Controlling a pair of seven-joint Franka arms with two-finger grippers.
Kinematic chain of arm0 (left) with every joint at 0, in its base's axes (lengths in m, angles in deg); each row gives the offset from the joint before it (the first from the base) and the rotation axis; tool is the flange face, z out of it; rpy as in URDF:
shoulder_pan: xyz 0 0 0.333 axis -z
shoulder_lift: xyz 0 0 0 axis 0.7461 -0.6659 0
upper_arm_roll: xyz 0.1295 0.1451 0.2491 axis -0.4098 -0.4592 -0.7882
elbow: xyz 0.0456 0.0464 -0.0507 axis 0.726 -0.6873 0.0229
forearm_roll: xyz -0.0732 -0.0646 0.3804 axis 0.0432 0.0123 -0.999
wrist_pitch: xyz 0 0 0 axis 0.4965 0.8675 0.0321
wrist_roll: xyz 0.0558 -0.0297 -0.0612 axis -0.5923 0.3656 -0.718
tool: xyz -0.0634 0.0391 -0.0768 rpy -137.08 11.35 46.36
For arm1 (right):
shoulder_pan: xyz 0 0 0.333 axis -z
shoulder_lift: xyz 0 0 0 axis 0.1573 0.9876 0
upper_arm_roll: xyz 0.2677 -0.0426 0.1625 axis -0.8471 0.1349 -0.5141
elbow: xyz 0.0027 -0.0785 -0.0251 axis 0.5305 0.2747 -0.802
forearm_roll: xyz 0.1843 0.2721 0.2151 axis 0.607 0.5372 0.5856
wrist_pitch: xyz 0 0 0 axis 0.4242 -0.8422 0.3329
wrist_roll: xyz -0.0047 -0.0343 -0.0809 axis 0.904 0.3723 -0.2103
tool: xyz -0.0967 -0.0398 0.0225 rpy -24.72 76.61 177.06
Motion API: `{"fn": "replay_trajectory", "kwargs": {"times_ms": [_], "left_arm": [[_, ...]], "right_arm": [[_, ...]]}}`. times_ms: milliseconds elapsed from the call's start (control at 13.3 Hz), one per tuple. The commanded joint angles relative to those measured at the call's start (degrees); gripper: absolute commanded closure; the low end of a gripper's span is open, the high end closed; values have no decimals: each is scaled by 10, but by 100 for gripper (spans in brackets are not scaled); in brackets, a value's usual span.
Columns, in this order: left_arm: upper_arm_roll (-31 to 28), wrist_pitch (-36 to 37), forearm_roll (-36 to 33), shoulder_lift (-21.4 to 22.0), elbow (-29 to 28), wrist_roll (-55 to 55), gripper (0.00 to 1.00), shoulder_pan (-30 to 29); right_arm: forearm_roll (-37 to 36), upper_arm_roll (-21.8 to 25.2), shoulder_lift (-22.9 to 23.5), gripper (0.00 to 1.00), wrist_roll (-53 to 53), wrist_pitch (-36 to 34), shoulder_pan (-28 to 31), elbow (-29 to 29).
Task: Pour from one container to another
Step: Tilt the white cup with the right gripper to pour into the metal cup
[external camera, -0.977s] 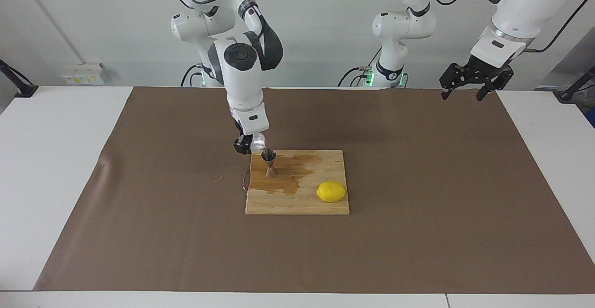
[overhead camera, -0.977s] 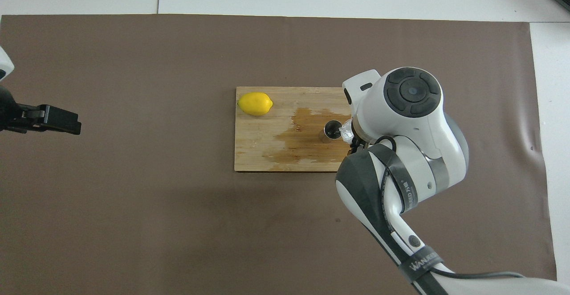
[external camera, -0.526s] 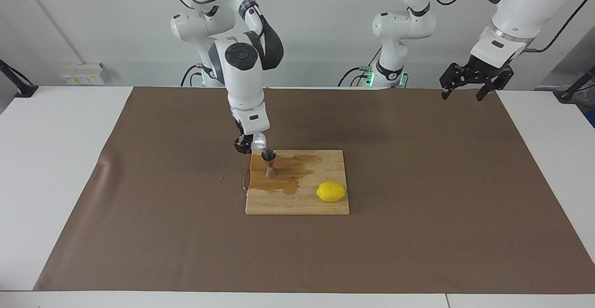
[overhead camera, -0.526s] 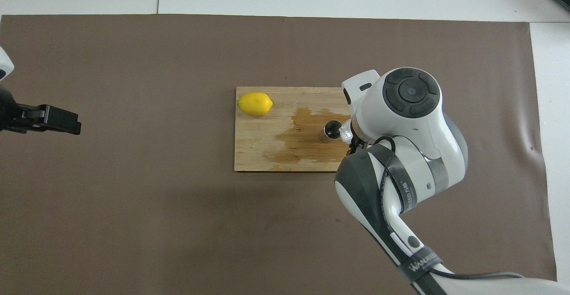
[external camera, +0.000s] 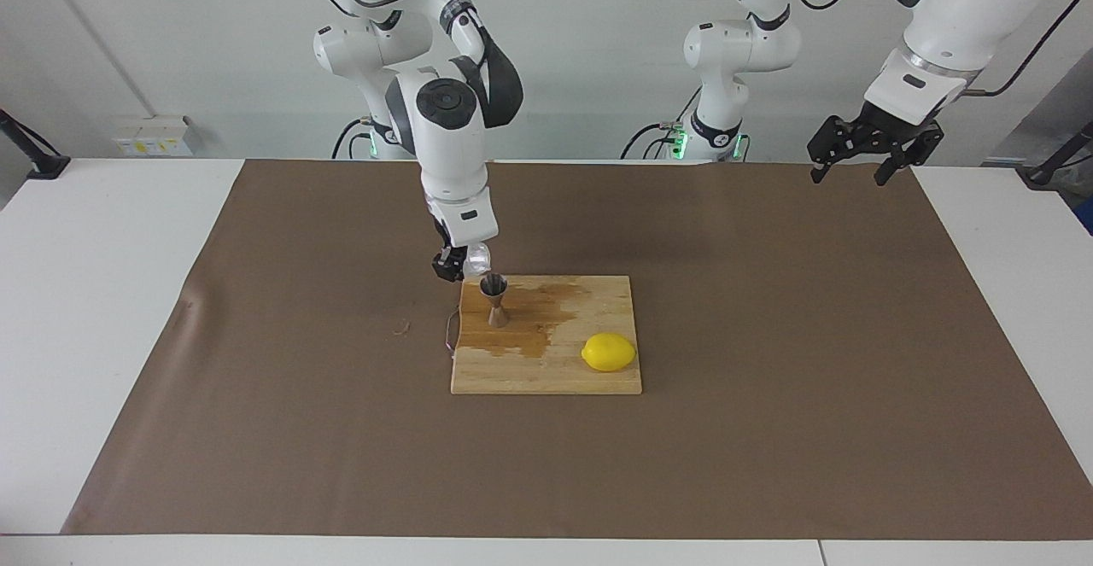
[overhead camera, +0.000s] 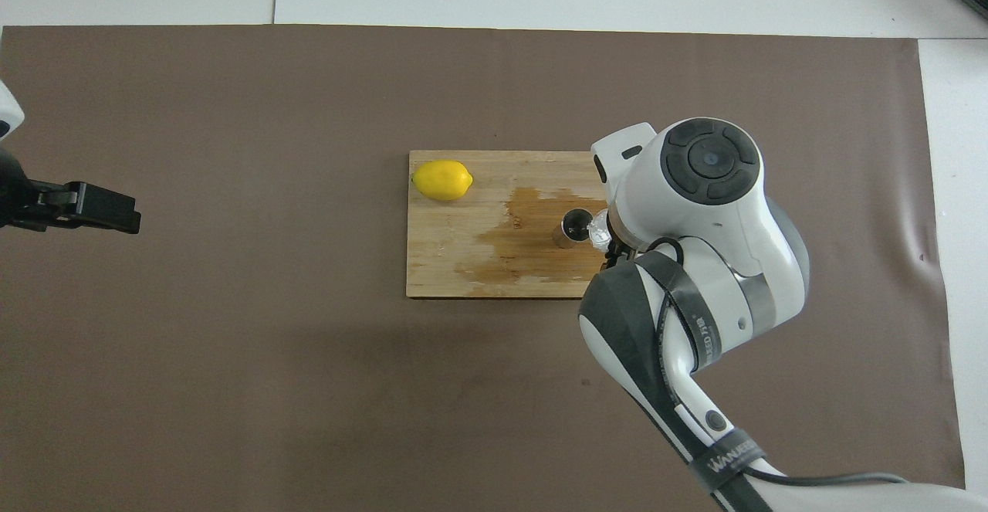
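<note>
Pouring step in hand | right hand [external camera: 461, 264] gripped the tilted cup [external camera: 476, 257] over the jigger [external camera: 494, 300], apparently mid-pour | left hand [external camera: 862, 156] waited, fingers spread, holding nothing | next: right the cup.

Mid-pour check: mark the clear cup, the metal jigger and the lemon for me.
clear cup [external camera: 477, 257], facing view, on its tilted translucent body held above the jigger.
metal jigger [external camera: 494, 300], facing view, on its narrow waist.
lemon [external camera: 609, 352], facing view, on the middle of its yellow skin.
</note>
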Motion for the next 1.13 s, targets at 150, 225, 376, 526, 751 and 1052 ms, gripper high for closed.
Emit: {"fn": "replay_trajectory", "kwargs": {"times_ms": [150, 225, 376, 526, 751, 1052], "left_arm": [[-4, 8, 5, 11, -7, 7, 0, 1], [-4, 8, 5, 11, -7, 7, 0, 1], [-4, 8, 5, 11, -7, 7, 0, 1], [-4, 8, 5, 11, -7, 7, 0, 1], [-4, 8, 5, 11, -7, 7, 0, 1], [-4, 8, 5, 11, -7, 7, 0, 1]], "right_arm": [[-17, -4, -4, 67, -20, -12, -1, -2], [-16, -5, -4, 67, -20, -12, -2, -2], [-16, -7, -4, 67, -20, -13, -2, -2], [-11, -7, -5, 67, -20, -12, -2, -2], [-3, -7, -6, 67, -18, -2, 3, 5], [25, -7, -13, 66, -2, -1, 8, 5]]}}
